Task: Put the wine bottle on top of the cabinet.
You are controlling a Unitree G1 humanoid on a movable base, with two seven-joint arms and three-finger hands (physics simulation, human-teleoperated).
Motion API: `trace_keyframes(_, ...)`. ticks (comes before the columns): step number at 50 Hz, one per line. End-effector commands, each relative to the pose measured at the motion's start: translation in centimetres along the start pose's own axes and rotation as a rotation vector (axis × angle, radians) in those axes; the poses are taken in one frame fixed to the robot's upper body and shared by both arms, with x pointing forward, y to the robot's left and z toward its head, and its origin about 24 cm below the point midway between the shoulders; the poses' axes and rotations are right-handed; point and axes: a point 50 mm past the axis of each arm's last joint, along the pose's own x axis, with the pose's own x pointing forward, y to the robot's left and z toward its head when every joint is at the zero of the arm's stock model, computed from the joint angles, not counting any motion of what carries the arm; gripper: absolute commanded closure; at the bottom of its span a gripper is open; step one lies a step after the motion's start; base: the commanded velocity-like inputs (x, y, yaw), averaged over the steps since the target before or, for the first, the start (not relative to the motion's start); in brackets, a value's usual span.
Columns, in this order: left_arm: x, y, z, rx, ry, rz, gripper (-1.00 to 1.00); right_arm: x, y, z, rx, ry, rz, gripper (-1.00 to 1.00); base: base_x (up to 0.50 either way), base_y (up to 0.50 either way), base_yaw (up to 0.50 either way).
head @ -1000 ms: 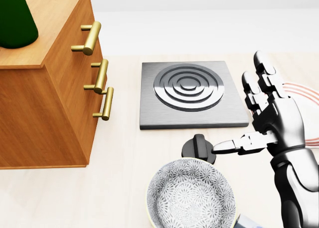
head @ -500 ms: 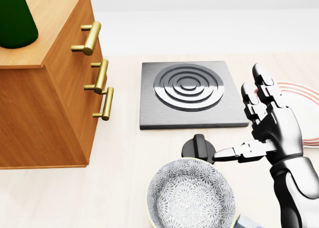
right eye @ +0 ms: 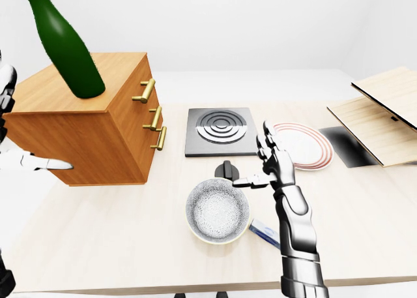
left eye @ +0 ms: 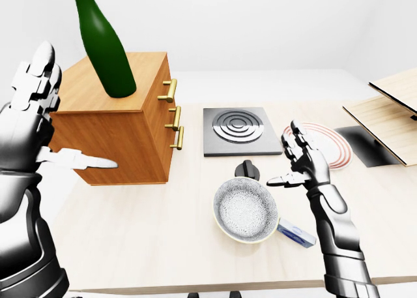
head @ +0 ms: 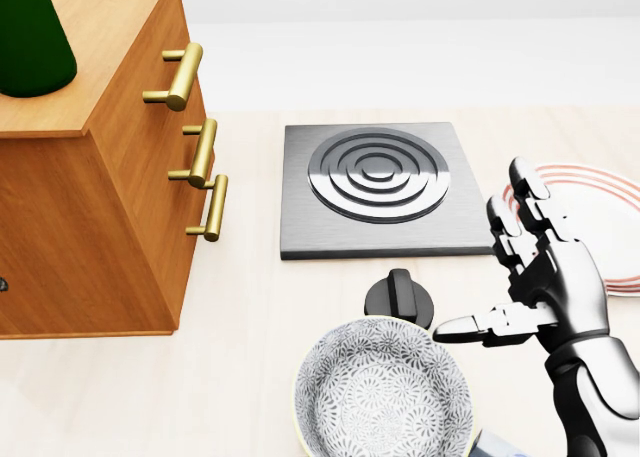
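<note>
Standing on the light wooden table [left eye: 150, 246], the wooden cabinet [left eye: 117, 141] with its three brass drawer handles [left eye: 174, 118] already carries the green wine bottle [left eye: 104, 47], whose base rests on the top panel toward the left-eye view's left, leaning a little by the look of it, with no hand on it. So the task's thing seems to be where it belongs, and what is left is a clean retreat. The left hand [left eye: 32, 115] stands just beside the cabinet's left face, fingers spread and thumb pointing at the wood, gripping nothing. Over the last second the right hand [head: 535, 277] has dropped lower in the head view, sinking from beside the square hob plate [head: 380, 182] toward the black knob [head: 398, 297] and the patterned bowl [head: 380, 392]; it too is splayed wide and empty. Nothing else but the left hand has shifted, including the striped plate [left eye: 329, 145]. I'd judge both arms are backing off, the placement done.
</note>
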Motion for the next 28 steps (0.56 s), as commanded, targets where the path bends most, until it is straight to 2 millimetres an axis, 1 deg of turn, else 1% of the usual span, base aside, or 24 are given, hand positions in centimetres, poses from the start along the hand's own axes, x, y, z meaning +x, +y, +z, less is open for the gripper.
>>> trace_keyframes(1, -4.3, -1.5, 0.0, -0.048, 0.050, 0.059, -1.00, -0.6, -0.2, -0.3, 0.006, 0.009, -0.011, -1.00, 0.00, 0.00, 0.00)
trace_keyframes(3, -4.6, -1.9, -0.6, -0.066, 0.080, 0.062, -1.00, -0.7, -0.2, -0.4, 0.006, 0.012, -0.012, -1.00, 0.00, 0.00, 0.00)
trace_keyframes(5, -4.8, -2.2, -0.6, -0.080, 0.080, 0.065, -1.00, -0.8, -0.2, -0.2, 0.005, 0.005, -0.015, -1.00, 0.00, 0.00, 0.00)
trace_keyframes(17, -4.8, -2.1, -0.2, -0.081, 0.061, 0.079, -1.00, -0.8, 0.0, 0.2, 0.000, -0.015, -0.018, -1.00, 0.00, 0.00, 0.00)
trace_keyframes(23, -5.0, -2.6, -0.5, -0.094, 0.080, 0.066, -1.00, -1.0, 0.0, 0.4, -0.001, -0.023, -0.022, -1.00, 0.00, 0.00, 0.00)
trace_keyframes(28, -5.1, -2.9, -0.8, -0.101, 0.094, 0.056, -1.00, -1.2, 0.0, 0.1, 0.002, -0.011, -0.022, -1.00, 0.00, 0.00, 0.00)
